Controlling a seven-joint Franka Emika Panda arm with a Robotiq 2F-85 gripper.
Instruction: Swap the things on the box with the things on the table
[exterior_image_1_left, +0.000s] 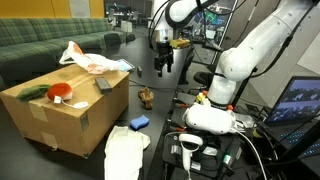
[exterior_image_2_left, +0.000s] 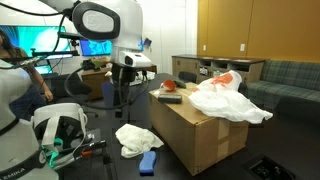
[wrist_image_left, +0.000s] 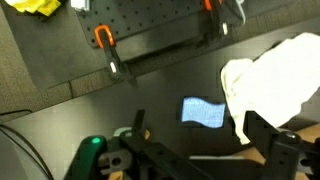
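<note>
No swap looks begun: the gripper (exterior_image_1_left: 163, 68), wide open and empty at upper centre, must drop to the cloth (exterior_image_1_left: 127, 152) at lower centre.

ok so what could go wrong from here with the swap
1. The white bag is floppy and hangs over the edge of the box; lifting it might drag the red item off.
2. The white cloth lies limp close to the blue item; the open claw could catch both, or lose the cloth midway.
</note>
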